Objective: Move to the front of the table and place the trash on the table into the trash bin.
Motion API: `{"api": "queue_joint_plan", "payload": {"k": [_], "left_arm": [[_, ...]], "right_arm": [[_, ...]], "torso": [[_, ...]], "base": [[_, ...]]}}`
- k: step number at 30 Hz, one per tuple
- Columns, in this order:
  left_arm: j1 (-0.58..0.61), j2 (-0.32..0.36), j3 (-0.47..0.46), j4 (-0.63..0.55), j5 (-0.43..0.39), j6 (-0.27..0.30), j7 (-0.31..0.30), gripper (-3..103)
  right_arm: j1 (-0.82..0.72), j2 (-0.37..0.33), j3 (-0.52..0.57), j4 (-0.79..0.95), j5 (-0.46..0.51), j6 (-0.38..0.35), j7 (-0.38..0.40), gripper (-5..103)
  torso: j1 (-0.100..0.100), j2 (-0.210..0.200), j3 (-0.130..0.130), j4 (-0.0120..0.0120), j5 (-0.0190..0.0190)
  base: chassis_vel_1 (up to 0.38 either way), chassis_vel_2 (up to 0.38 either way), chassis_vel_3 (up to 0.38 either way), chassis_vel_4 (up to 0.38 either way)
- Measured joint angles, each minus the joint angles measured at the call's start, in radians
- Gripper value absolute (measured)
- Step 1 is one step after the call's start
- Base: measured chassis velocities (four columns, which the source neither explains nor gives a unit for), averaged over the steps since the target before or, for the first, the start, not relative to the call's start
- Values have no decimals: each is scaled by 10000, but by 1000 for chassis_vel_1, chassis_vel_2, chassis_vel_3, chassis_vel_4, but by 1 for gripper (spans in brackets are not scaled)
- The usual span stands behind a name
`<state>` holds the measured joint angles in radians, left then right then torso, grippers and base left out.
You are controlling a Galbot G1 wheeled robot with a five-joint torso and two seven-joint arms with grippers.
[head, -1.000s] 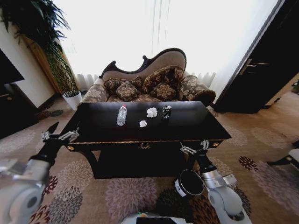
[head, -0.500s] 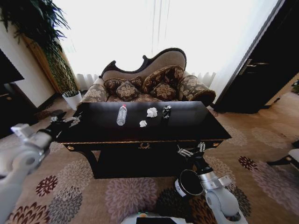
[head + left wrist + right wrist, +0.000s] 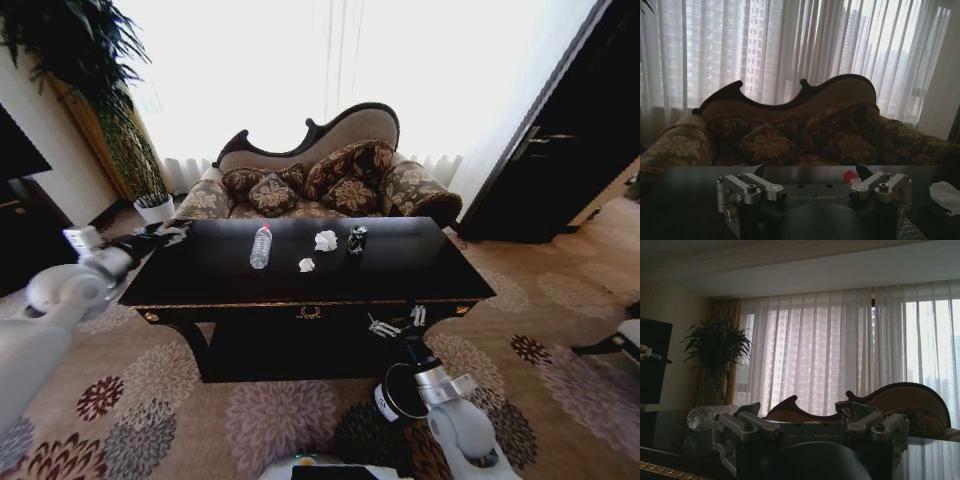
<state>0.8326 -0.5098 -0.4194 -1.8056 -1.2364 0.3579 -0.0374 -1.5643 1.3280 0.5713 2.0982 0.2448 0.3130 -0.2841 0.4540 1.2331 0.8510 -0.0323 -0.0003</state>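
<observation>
The table point(image 3: 400, 265) sits square ahead, glossy black, sofa point(image 3: 330, 175) behind it against the bright curtains point(image 3: 300, 70). On the top, the trash is strung out in a loose row toward the far half: the bottle point(image 3: 260, 246) lies on its side at the left, red cap pointing to the sofa; a small wad point(image 3: 306, 265) sits just right of it and nearer the front; a bigger wad point(image 3: 325, 240) is behind that; and the can point(image 3: 356, 239) stands just beside the bigger wad, on its right. All four apart from each other, none in anyone's grip. The left gripper point(image 3: 172, 235) is up at the table's far-left corner, clear above the top, well left of the bottle; from the left wrist view its fingers point(image 3: 747, 185) stand wide apart with nothing between them, the bottle's cap point(image 3: 850, 176) showing beyond. The right gripper point(image 3: 395, 321) hangs low at the table's front edge, right of the gold ornament point(image 3: 309, 312), its fingers point(image 3: 752, 422) spread and empty too. The bin point(image 3: 402, 392) stands on the carpet point(image 3: 270, 410) below the front-right of the table, just beside the right arm. A plant pot point(image 3: 155, 213) sits off the far-left corner.
</observation>
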Motion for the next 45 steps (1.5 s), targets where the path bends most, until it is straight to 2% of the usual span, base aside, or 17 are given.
{"api": "queue_joint_plan", "payload": {"k": [1, 3, 6, 7, 10, 12, 14, 16, 20, 27, 38, 45], "left_arm": [[-443, -86, 519, 33, 12, 21, -11, 100], [-645, -138, 765, 50, 19, 26, -12, 100], [-1831, -505, 2334, 369, 101, 35, -172, 100], [-1831, -505, 2334, 369, 101, 35, -172, 100], [-3133, -1098, 3878, 966, 81, 38, -746, 100], [-3389, -1254, 4132, 1065, 71, 46, -884, 100], [-3907, -1662, 4544, 1207, 57, 94, -1313, 100], [-4220, -2134, 4756, 1162, 61, 227, -1770, 100], [-4226, -2467, 4817, 881, 138, 421, -2036, 100], [-3663, -2474, 4854, 409, 725, 598, -1914, 100], [-3348, -2847, 5204, 730, 1090, 591, -1570, 100], [-3010, -3011, 5086, 788, 1271, 591, -1496, 100]], "right_arm": [[45, 48, -140, 8, -99, -17, 4, 100], [66, 72, -199, 12, -139, -23, 5, 100], [128, 177, -508, 11, -376, -37, 5, 100], [128, 177, -508, 11, -376, -37, 5, 100], [136, 245, -680, -55, -526, -38, 2, 100], [138, 252, -694, -72, -550, -37, 0, 100], [139, 249, -695, -105, -575, -37, -1, 100], [126, 236, -646, -142, -578, -38, -3, 100], [81, 218, -572, -189, -584, -8, -13, 100], [70, 170, -523, -214, -592, 23, -40, 100], [68, 155, -513, -401, -610, 156, -135, 100], [116, 156, -524, -537, -651, 198, -156, 100]], "torso": [[0, 0, 0, 0, 3], [0, 0, 0, 0, 3], [-1, 1, -1, -1, 2], [-1, 1, -1, -1, 2], [-1, 0, 0, -1, 3], [0, 0, 0, -2, 2], [0, 0, 0, -3, 3], [0, 0, 0, -4, 4], [0, 0, 0, -5, 4], [-2, 1, -1, 1, 2], [-2, 1, -2, -1, 2], [-1, 1, -1, -1, 2]], "base": [[0, 0, 0, 0], [0, 0, 0, 0], [0, 0, 0, 0], [0, 0, 0, 0], [0, 0, 0, 0], [0, 0, 0, 0], [0, 0, 0, 0], [0, 0, 0, 0], [0, 0, 0, 0], [0, 0, 0, 0], [0, 0, 0, 0], [0, 0, 0, 0]]}}
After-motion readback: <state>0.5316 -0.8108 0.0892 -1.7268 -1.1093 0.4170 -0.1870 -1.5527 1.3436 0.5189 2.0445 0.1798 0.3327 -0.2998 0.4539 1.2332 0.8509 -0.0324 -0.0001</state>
